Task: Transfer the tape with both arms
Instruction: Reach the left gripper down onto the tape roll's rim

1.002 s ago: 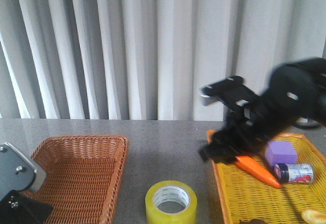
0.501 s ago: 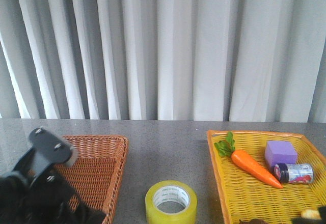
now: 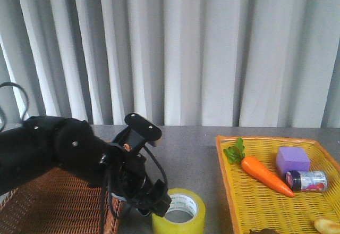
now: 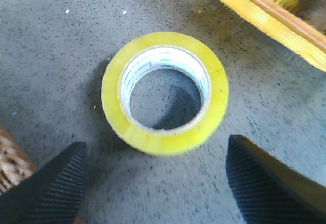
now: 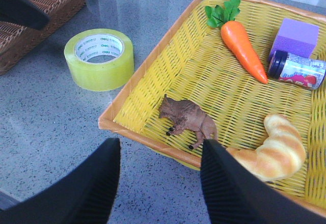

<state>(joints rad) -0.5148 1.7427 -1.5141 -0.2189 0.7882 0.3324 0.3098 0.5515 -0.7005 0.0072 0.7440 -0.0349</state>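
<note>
Tape (image 4: 164,91) glossy translucent plastic; table (image 4: 51,56) speckled matt stone-look; yellow tray (image 5: 214,102) woven.

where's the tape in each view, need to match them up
Front view: tape at bottom centre, on the table, partly behind the left gripper.
Left wrist view: tape in mid-frame, flat on the table, ahead of the open fingers.
Right wrist view: tape at upper left, on the table.
Shared landmark: the yellow tray, its edge beside the tape in all three.
</note>
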